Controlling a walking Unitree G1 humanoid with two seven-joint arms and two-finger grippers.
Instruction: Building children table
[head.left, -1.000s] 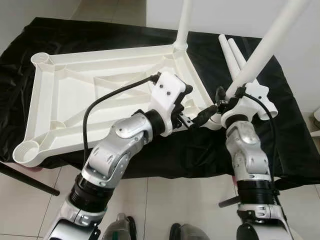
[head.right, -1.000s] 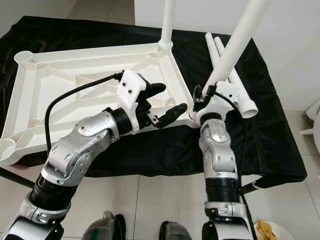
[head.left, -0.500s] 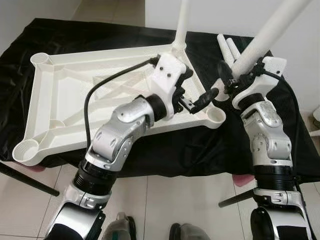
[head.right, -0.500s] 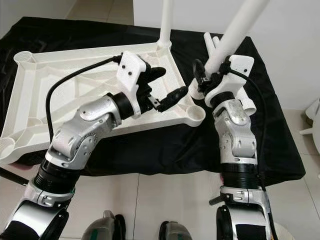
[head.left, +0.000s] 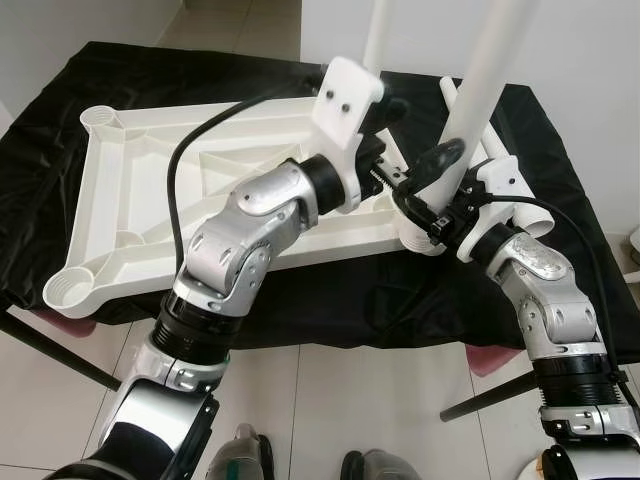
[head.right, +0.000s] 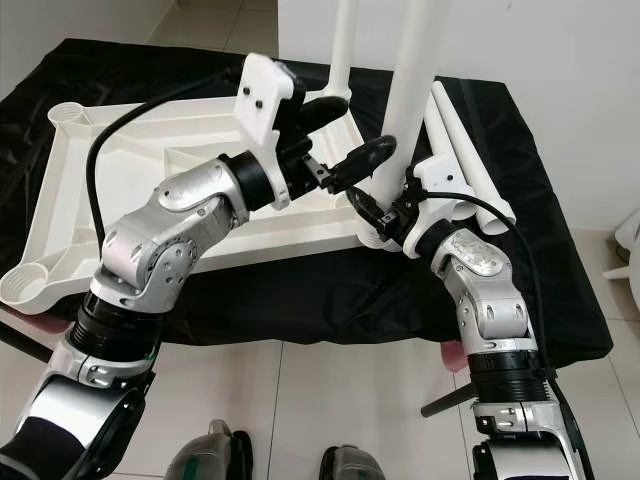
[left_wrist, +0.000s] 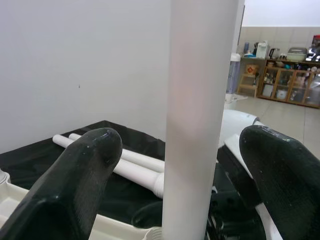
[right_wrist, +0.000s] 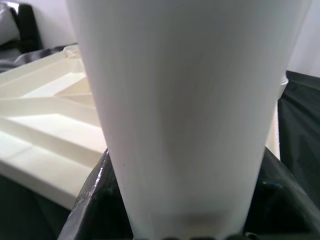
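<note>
- Underneath both my grippers lies the white table top (head.left: 180, 190), upside down on a black cloth (head.left: 560, 130); it is hard moulded plastic, ribbed on its underside, with a round socket at each corner.
- Upright in my right gripper (head.left: 438, 205) stands the leg (head.left: 487, 70) I am fitting: a long, smooth, round white tube, its long axis close to vertical. My right fingers are clamped around its lower end, and that end sits right at the near corner socket (head.left: 418, 238), directly below the grip. Whether it is fully seated I cannot tell.
- Beside it, my left gripper (left_wrist: 175, 155) reaches in from the table-top side, its fingers (left_wrist: 90, 150) spread wide to either side of the leg a little above my right grip, not touching it. I judge the coming move turns on pressing the tube straight down along its axis, with the left closing to steady it.
- Beyond my left gripper, a second leg (head.left: 378, 35) already stands in the far corner.
- Past my right gripper, two spare legs (head.right: 470, 185) lie flat on the cloth.
</note>
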